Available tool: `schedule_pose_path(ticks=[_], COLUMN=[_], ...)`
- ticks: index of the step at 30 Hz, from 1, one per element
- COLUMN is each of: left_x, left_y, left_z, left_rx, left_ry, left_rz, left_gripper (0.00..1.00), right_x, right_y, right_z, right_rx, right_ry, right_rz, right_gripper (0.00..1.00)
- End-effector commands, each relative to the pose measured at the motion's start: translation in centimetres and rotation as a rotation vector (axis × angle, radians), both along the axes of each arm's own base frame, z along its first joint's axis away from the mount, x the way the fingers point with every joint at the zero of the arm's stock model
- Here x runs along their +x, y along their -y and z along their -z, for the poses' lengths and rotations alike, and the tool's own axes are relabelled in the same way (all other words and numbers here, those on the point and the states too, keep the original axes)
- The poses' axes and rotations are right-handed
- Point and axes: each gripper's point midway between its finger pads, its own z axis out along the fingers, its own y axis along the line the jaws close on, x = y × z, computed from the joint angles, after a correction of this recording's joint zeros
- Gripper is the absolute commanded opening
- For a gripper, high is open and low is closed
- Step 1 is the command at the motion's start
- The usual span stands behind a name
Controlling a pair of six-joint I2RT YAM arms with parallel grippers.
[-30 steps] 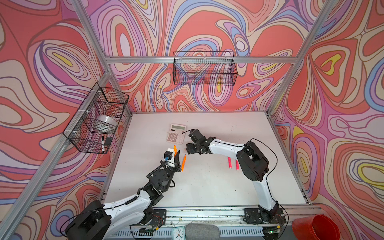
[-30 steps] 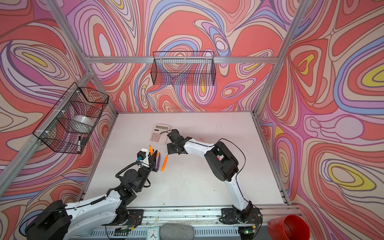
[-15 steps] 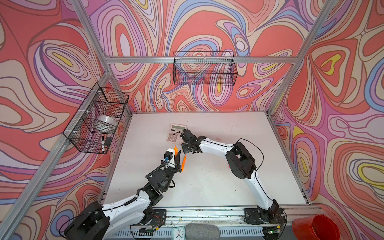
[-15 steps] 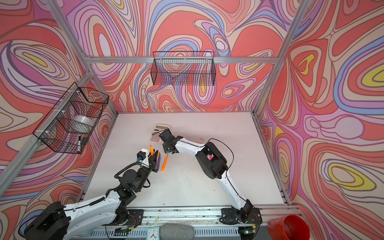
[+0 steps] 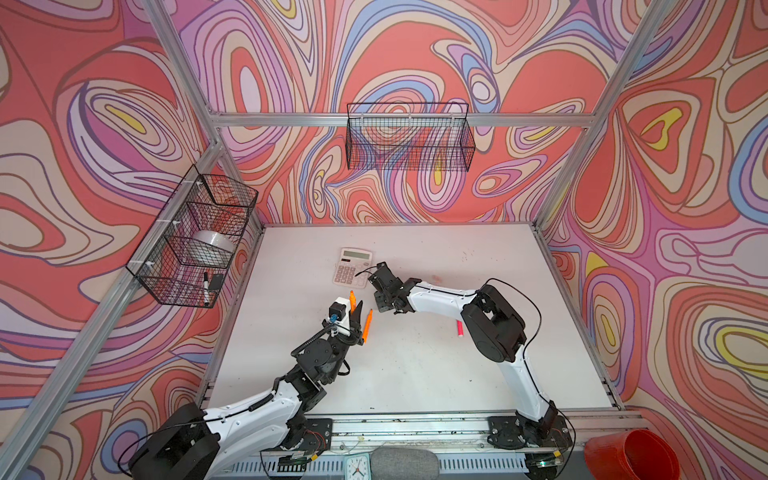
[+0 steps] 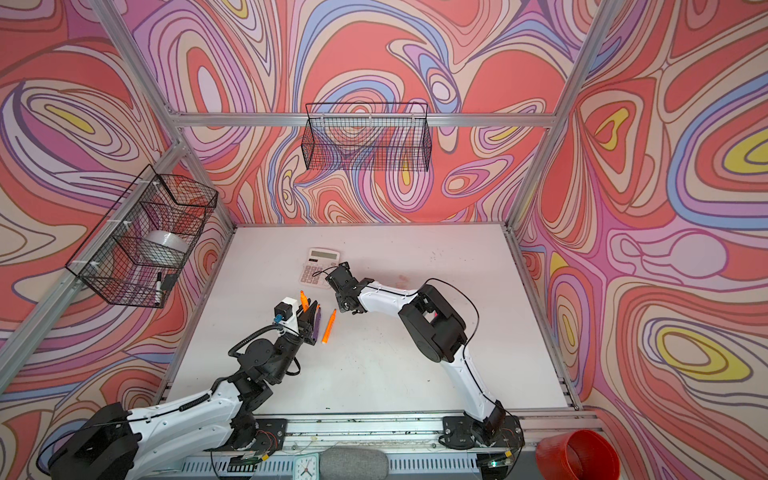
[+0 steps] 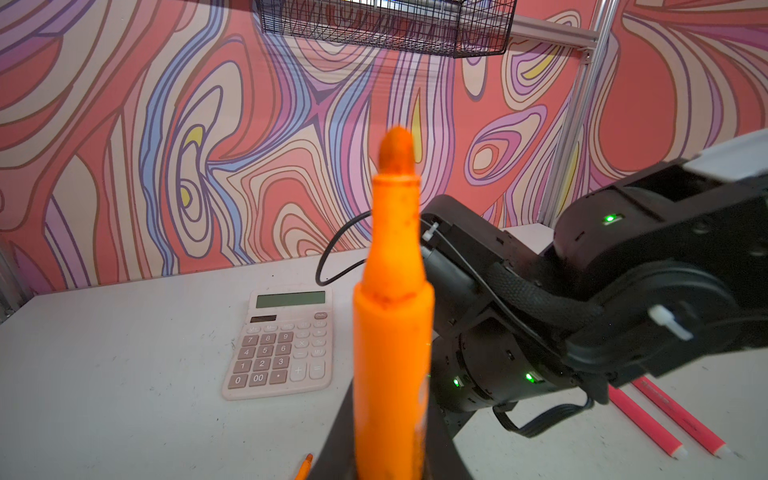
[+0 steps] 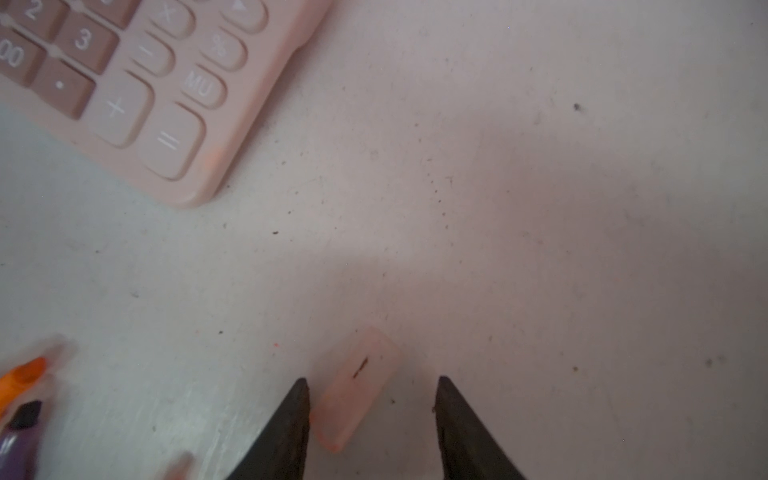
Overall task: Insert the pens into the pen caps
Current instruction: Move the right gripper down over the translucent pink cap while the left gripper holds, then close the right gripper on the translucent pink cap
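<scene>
Fingers (image 8: 286, 428) of the right gripper (image 8: 372, 380) stand apart astride a pen cap (image 8: 357, 386) lying flat on the desk (image 8: 540, 208). One finger touches its long side and the other stands clear. Meanwhile the left gripper (image 5: 356, 322) is clamped on an orange pen (image 7: 392, 332), held upright with its tip up. In both top views the cap is hidden under the right gripper, at about three o'clock of the held pen. The calculator (image 5: 351, 266) lies at eleven o'clock of that gripper.

To do this well, I would shift the gripper sideways until the cap sits midway. Then I would turn the wrist a touch so the fingers meet its long sides squarely, and close gently. A slick stub pressed from one side will likely skid or pop out. Which end is open I cannot tell, so check before carrying it to the tip.

Against a second ago, the right fingers have narrowed. The arm reached farther toward the calculator half a second back and has since drawn slightly away. The left arm and its pen have not moved.
</scene>
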Motion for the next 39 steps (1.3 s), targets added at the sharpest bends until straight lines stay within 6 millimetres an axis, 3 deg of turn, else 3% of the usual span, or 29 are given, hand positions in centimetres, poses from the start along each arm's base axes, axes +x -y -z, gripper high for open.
schedule_pose_path(ticks=[1, 4, 6, 18, 33, 39], left_x=[0.0, -0.1, -0.1, -0.1, -0.1, -0.2], left_y=[0.1, 0.1, 0.2, 0.3, 0.4, 0.4], left_z=[-2.0, -2.0, -1.9, -2.0, -2.0, -2.1], left_rx=[-0.051, -0.052, -0.053, -0.052, -0.048, -0.050], left_ry=[0.042, 0.042, 0.041, 0.042, 0.037, 0.040], left_rz=[0.007, 0.010, 0.012, 0.022, 0.026, 0.030], left_gripper=[0.00, 0.00, 0.00, 0.00, 0.00, 0.00], right_x=[-1.2, -1.0, -1.0, -0.3, 0.4, 0.6], right_y=[1.5, 1.7, 1.4, 0.7, 0.6, 0.8], right_z=[1.0, 1.0, 1.0, 2.5, 3.3, 3.8], right_rx=[-0.062, -0.064, -0.055, -0.019, -0.067, -0.078], right_ry=[-0.030, -0.028, -0.029, -0.084, -0.118, -0.134], right_rz=[0.016, 0.024, 0.020, 0.031, 0.040, 0.041], right_gripper=[0.44, 0.28, 0.24, 0.37, 0.32, 0.24])
